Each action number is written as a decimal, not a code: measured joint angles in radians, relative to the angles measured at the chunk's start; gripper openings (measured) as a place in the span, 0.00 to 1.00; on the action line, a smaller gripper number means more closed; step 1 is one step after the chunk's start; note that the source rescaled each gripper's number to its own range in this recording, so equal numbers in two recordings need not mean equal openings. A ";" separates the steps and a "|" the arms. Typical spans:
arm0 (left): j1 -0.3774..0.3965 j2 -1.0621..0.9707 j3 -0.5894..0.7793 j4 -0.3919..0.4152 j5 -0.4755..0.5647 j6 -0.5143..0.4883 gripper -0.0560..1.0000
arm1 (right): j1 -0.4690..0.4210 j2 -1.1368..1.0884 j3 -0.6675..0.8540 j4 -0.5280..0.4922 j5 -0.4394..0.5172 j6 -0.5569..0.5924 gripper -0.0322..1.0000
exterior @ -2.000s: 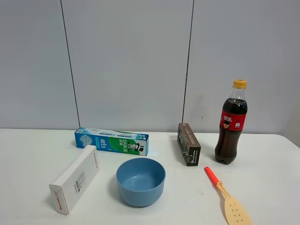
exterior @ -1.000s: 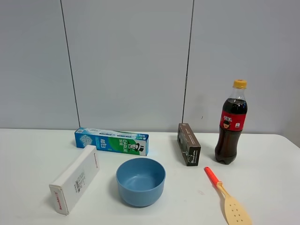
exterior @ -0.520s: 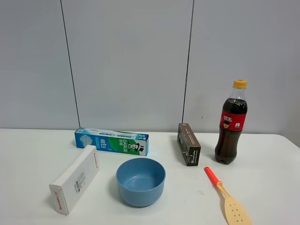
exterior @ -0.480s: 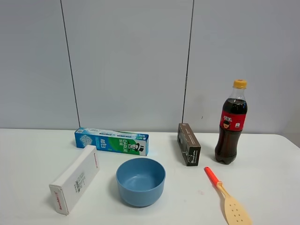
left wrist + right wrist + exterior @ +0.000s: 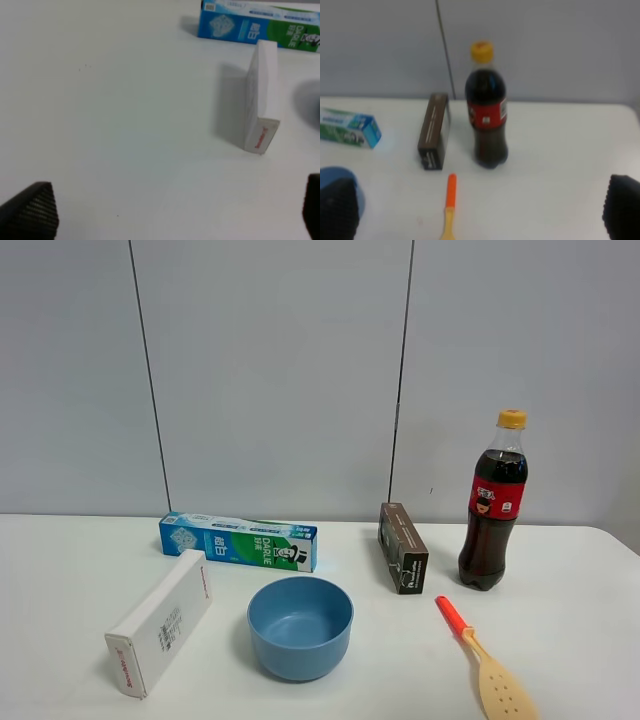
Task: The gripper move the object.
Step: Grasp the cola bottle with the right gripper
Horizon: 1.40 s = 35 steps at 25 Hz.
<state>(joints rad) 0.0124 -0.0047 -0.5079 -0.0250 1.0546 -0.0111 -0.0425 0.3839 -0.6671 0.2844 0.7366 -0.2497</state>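
The cola bottle point(image 5: 493, 505), dark with a yellow-orange cap and red label, stands upright at the table's back right. It also shows in the right wrist view point(image 5: 486, 110), straight ahead of my right gripper point(image 5: 480, 210). That gripper is open and empty, its black fingertips point(image 5: 337, 207) at the picture's edges, well short of the bottle. My left gripper point(image 5: 170, 215) is open and empty over bare table, with one fingertip point(image 5: 30, 210) in a corner. Neither arm shows in the exterior view.
An orange-handled spatula point(image 5: 480, 660) lies in front of the bottle. A dark brown box point(image 5: 402, 547) lies to its left. A blue bowl point(image 5: 300, 625), a toothpaste box point(image 5: 238, 541) and a white box point(image 5: 160, 620) sit further left.
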 joint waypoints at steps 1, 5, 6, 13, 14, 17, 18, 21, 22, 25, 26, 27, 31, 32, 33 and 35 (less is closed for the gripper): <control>0.000 0.000 0.000 0.000 0.000 0.000 1.00 | 0.000 0.035 0.000 0.010 -0.012 -0.017 1.00; 0.000 0.000 0.000 0.000 0.000 0.000 1.00 | 0.000 0.181 0.000 0.020 -0.074 -0.033 1.00; 0.000 0.000 0.000 0.000 0.000 0.000 1.00 | 0.000 0.216 0.000 0.020 -0.099 -0.033 1.00; 0.000 0.000 0.000 0.000 0.000 0.000 1.00 | 0.000 0.435 0.000 -0.077 -0.257 -0.040 1.00; 0.000 0.000 0.000 0.000 0.000 0.000 1.00 | 0.000 0.465 0.000 -0.092 -0.267 -0.042 1.00; 0.000 0.000 0.000 0.000 0.000 0.000 1.00 | 0.000 0.545 0.000 -0.137 -0.304 -0.042 1.00; 0.000 0.000 0.000 0.000 0.000 0.000 1.00 | 0.000 0.571 0.000 -0.150 -0.323 -0.042 1.00; 0.000 0.000 0.000 0.000 0.000 0.000 1.00 | 0.000 0.638 0.000 -0.168 -0.388 -0.043 1.00; 0.000 0.000 0.000 0.000 0.000 0.000 1.00 | 0.000 0.657 0.000 -0.172 -0.414 -0.043 1.00; 0.000 0.000 0.000 0.000 0.000 0.000 1.00 | 0.000 0.732 0.000 -0.191 -0.487 -0.045 1.00; 0.000 0.000 0.000 0.000 0.000 0.000 1.00 | 0.000 0.754 0.000 -0.195 -0.512 -0.045 1.00; 0.000 0.000 0.000 0.000 0.000 0.000 1.00 | 0.000 0.780 0.000 -0.203 -0.538 -0.045 1.00; 0.000 0.000 0.000 0.000 0.000 0.000 1.00 | 0.000 0.876 0.000 -0.225 -0.659 -0.045 1.00; 0.000 0.000 0.000 0.000 0.000 0.000 1.00 | 0.000 0.898 0.000 -0.225 -0.687 -0.045 1.00; 0.000 0.000 0.000 0.000 0.000 0.000 1.00 | 0.000 0.916 0.000 -0.227 -0.721 -0.046 1.00; 0.000 0.000 0.000 0.000 0.000 0.000 1.00 | 0.000 0.959 0.000 -0.243 -0.780 -0.048 1.00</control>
<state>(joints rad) 0.0124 -0.0047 -0.5079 -0.0250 1.0546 -0.0111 -0.0425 1.3431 -0.6671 0.0414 -0.0432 -0.2977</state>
